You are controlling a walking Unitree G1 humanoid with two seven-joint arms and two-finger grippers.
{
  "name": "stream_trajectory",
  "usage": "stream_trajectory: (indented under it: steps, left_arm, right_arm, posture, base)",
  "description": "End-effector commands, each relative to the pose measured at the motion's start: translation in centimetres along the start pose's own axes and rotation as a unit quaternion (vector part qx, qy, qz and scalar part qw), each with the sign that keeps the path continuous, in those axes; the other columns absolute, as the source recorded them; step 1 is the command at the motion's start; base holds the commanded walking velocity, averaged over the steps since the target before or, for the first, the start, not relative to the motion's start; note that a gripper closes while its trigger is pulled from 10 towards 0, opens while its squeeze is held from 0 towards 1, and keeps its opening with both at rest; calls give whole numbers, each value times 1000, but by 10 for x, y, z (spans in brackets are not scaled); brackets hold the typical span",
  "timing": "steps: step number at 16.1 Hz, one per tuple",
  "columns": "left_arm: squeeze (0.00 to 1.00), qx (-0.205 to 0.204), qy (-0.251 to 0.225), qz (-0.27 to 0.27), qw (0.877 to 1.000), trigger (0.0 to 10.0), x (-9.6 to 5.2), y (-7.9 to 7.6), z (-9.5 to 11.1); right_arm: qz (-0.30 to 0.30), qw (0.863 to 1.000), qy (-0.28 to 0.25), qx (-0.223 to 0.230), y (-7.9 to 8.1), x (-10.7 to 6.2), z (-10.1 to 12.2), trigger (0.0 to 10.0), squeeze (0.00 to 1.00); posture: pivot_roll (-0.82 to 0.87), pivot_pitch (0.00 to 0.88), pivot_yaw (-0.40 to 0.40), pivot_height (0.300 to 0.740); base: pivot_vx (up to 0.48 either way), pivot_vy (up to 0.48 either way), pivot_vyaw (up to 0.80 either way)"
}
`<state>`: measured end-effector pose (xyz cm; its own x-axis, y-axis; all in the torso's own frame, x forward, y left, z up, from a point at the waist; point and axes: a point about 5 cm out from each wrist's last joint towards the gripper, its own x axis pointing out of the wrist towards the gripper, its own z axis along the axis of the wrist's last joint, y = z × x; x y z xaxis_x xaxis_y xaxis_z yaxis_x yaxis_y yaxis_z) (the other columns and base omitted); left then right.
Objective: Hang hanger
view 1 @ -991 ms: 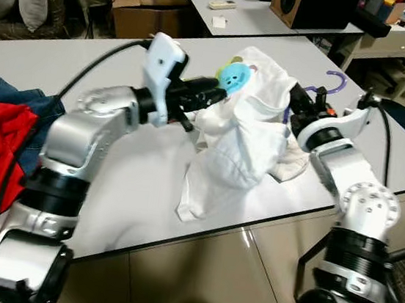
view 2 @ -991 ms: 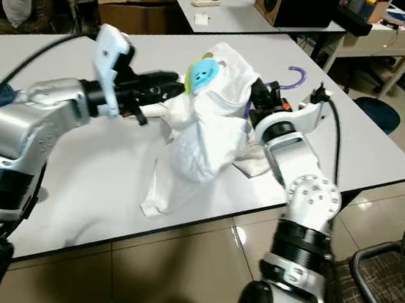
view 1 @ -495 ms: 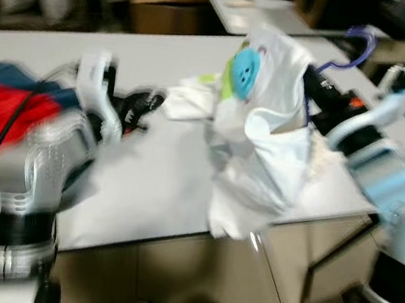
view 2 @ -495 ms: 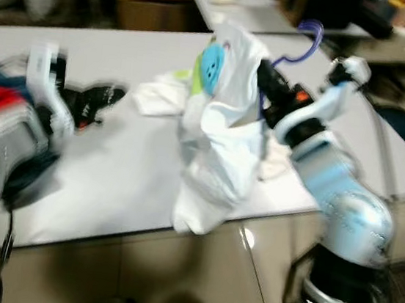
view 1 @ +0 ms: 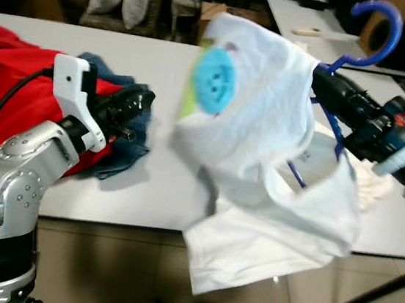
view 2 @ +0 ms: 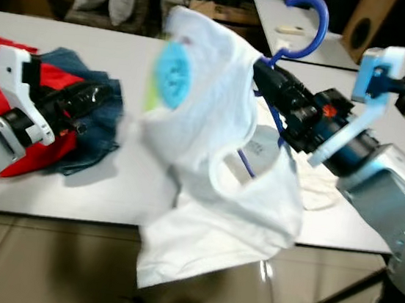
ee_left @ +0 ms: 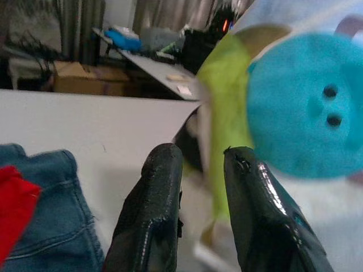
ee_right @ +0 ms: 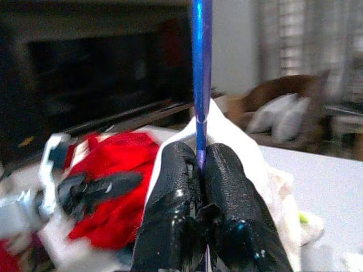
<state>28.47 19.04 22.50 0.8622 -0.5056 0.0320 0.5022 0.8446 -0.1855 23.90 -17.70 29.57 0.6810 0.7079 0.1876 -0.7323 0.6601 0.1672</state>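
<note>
In the eye views, the right gripper (view 2: 265, 72) holds a blue hanger (view 2: 304, 20) above the tabletop (view 1: 147, 182), a white garment (view 1: 267, 167) draped from it. The left gripper (view 1: 143, 101) hovers over blue jeans (view 1: 125, 146) and red cloth (view 1: 12, 76).

Left wrist view: fingers (ee_left: 150, 215) slightly parted, grasping nothing.

Right wrist view: fingers (ee_right: 176, 215) clenched on the hanger.

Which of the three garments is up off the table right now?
The white shirt on the blue hanger, held up by the right gripper. The red garment and the jeans lie on the table by the left gripper.
</note>
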Motion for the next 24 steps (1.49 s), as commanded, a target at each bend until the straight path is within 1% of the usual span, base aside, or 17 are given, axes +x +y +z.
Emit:
stream_trajectory:
  steps: [1, 2, 4, 5, 6, 8, 24]
  left_arm:
    - [0, 25, -25, -36, 999, 10000, -6, -7, 20]
    - [0, 51, -24, -99, 994, 10000, -19, -11, 36]
    - [0, 83, 12, -155, 984, 10000, -30, -16, 37]
    - [0, 85, 34, -172, 981, 10000, -33, -19, 33]
    - [0, 83, 45, -171, 981, 10000, -32, -21, 27]
    - [0, 84, 59, -168, 980, 10000, -32, -25, 22]
    - [0, 84, 59, -168, 980, 10000, -32, -25, 22]
  right_arm:
    - [16, 999, -2, -27, 1, -7, 9, 10000, 0]
    - [55, 996, 32, -70, 6, -18, 16, 10000, 0]
    - [102, 987, 67, -106, 14, -24, 14, 10000, 0]
    - [123, 983, 76, -110, 18, -25, 13, 10000, 0]
    - [154, 979, 83, -105, 26, -26, 9, 10000, 0]
    - [172, 976, 91, -97, 28, -25, 1, 10000, 0]
    - [172, 976, 91, -97, 28, -25, 1, 10000, 0]
  posture:
    - [30, 0, -22, 740]
    - [26, 0, -27, 740]
    - [17, 0, -27, 740]
    - [14, 0, -29, 740]
    - [24, 0, -32, 740]
    - [37, 0, -32, 740]
    - [37, 0, -32, 740]
  base:
    - [0, 0, 800]
    - [0, 0, 800]
    - [0, 0, 800]
    - [0, 0, 800]
    - [0, 0, 800]
    - [0, 0, 800]
    - [0, 0, 800]
